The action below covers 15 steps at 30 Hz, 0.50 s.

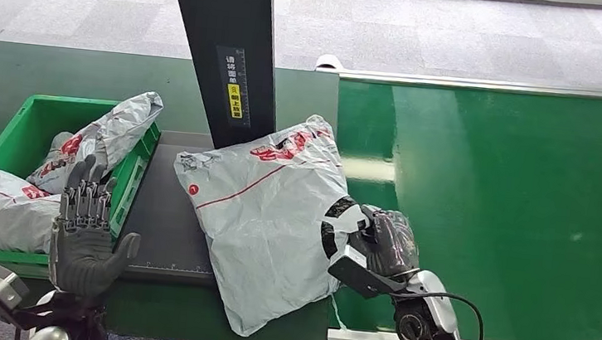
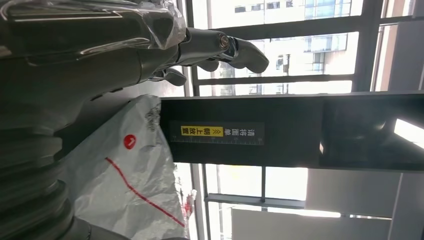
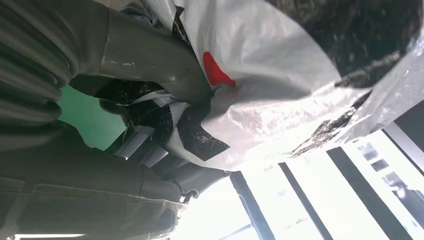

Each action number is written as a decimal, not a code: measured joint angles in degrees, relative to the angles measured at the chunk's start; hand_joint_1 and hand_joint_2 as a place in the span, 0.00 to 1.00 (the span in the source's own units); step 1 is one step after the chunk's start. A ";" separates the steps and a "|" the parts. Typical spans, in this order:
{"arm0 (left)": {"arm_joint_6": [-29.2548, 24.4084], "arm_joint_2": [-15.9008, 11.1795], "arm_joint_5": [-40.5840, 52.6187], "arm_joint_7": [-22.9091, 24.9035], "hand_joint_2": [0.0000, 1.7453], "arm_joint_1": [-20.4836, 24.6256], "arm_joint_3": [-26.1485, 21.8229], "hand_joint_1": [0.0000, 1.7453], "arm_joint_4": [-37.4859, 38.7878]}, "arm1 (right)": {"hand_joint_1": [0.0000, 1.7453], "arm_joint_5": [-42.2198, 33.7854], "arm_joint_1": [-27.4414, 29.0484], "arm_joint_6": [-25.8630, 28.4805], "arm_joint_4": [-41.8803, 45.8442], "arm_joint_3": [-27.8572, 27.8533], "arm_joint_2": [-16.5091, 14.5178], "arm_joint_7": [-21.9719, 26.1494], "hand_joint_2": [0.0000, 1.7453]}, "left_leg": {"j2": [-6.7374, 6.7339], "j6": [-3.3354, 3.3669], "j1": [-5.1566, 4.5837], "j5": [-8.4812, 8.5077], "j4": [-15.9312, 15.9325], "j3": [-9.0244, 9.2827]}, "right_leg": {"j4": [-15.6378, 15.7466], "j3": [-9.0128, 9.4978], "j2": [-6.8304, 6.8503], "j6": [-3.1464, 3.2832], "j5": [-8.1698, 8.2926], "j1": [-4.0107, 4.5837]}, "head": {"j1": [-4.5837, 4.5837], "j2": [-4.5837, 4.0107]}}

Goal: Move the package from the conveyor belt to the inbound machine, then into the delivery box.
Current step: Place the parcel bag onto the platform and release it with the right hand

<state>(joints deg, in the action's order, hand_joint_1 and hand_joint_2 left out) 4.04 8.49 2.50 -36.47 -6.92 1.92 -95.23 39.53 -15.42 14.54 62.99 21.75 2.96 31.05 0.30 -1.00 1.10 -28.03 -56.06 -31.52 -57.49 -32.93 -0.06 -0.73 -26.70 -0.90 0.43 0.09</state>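
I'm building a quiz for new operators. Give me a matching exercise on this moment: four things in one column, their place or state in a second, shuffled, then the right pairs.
Things:
1. left hand
2. right hand
3. green bin
4. conveyor belt

States:
A. holds other grey packages
B. grips the edge of the grey package held above the dark platform
C. open, raised beside the bin
D. bare green surface on the robot's right

Pairs: 1-C, 2-B, 3-A, 4-D

Head view: high, looking forward and down on the scene. Wrist views: close, turned, looking upward; the left shares the package (image 2: 125, 185) with it.
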 joint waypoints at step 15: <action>0.13 -0.07 -0.18 -0.22 1.00 1.09 0.65 0.00 2.52 | 0.00 -2.68 0.60 -4.08 0.45 -0.38 -0.82 -2.08 1.00 | -0.01 0.00 0.00 0.00 0.00 -0.01 | 0.00 0.00 0.00 0.00 0.00 0.00 | -0.01 0.00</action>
<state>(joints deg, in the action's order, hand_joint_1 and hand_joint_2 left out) 4.17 8.42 2.32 -36.69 -5.83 2.57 -92.71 36.85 -14.82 10.47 63.44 21.37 2.14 28.97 0.30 -1.00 1.10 -28.03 -56.05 -31.53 -57.49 -32.93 -0.06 -0.73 -26.70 -0.90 0.42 0.09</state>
